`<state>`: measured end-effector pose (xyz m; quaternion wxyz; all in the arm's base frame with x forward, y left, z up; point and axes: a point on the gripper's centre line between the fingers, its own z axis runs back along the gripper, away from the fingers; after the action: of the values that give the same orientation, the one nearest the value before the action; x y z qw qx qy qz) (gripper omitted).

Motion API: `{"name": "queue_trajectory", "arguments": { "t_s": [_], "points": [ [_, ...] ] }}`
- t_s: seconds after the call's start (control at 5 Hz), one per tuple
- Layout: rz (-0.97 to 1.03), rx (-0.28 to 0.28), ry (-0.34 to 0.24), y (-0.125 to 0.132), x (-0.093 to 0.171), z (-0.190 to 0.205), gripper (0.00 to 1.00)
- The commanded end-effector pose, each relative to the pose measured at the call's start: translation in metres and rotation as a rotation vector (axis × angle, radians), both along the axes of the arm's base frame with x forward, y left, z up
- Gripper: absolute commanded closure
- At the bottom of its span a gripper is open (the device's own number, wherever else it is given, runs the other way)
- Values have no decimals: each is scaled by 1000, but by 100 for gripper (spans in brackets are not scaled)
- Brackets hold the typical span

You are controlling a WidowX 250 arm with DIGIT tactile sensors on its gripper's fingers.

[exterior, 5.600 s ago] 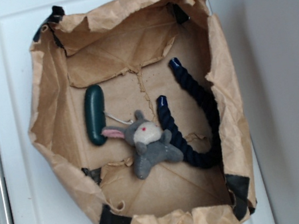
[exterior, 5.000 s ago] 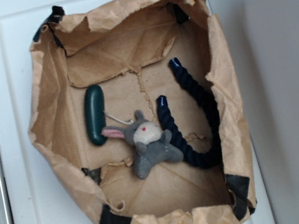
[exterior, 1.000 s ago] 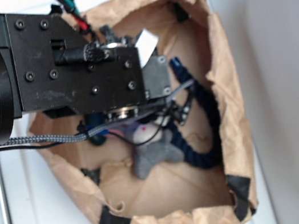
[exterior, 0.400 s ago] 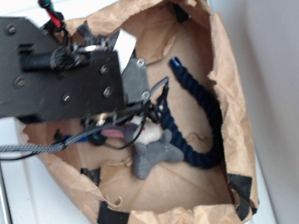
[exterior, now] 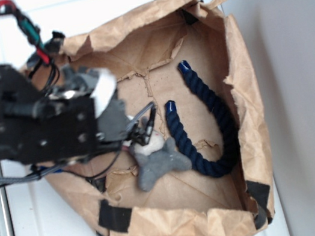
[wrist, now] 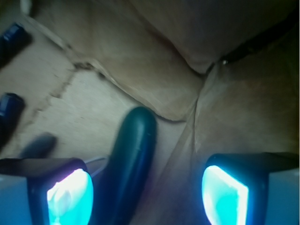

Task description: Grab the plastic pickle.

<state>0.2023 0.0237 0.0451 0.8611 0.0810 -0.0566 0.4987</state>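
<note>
Straddling the plastic pickle [wrist: 131, 164], jaws spread apart, nothing gripped; paper-lined box [exterior: 236, 79], rope [exterior: 206, 115] alongside

- Arm [exterior: 24, 126] comes in from the left edge of the exterior view — black wrist block, cables on top.
- gripper [wrist: 147, 190] points down, jaws spread wide.
- Both fingertips [wrist: 70, 192] glow cyan in the wrist view — nothing clamped between them.
</note>
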Motion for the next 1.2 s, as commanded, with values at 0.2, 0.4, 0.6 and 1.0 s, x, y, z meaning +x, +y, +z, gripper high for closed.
{"name": "queue_trajectory", "arguments": {
  "t_s": [0.2, 0.4, 0.6, 1.0],
  "points": [
    [51, -40, -58, 2, 7, -9, 0],
    [36, -42, -54, -7, 15, -8, 50],
    [73, -52, -37, -9, 24, -8, 100],
    [93, -62, -48, -9, 23, -7, 100]
  ]
}}
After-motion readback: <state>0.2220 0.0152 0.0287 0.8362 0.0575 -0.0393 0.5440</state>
